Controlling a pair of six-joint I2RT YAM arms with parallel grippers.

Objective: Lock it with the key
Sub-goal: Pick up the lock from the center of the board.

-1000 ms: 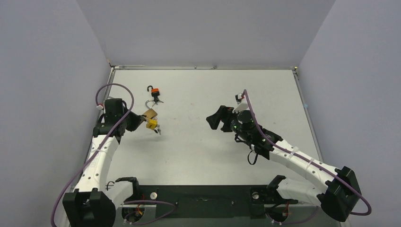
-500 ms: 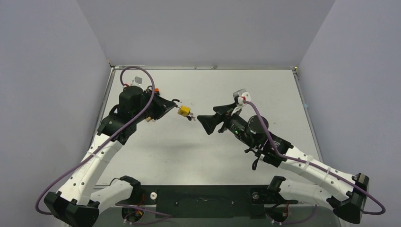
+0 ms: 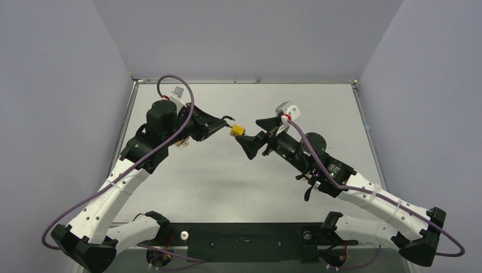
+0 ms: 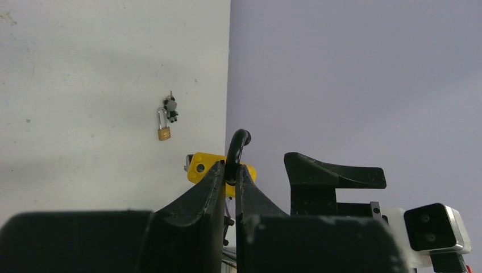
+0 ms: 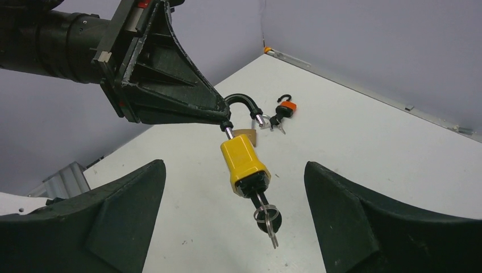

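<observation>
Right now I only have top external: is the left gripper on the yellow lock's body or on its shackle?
Observer: Shackle. The left gripper is shut on the black shackle, and the yellow padlock hangs below it.
Operator: Key in it?
Observer: Yes. A key sticks out of the bottom of the body, with a ring and a second key dangling from it.
Operator: Right gripper touching it?
Observer: No. The right gripper is open, with a finger on either side of the padlock and both clear of it.

yellow padlock (image 4: 202,166), black shackle (image 4: 237,142) tight in the left hand (image 4: 229,170), small brass padlock (image 4: 163,133) on the table (image 4: 85,85) beyond
</observation>
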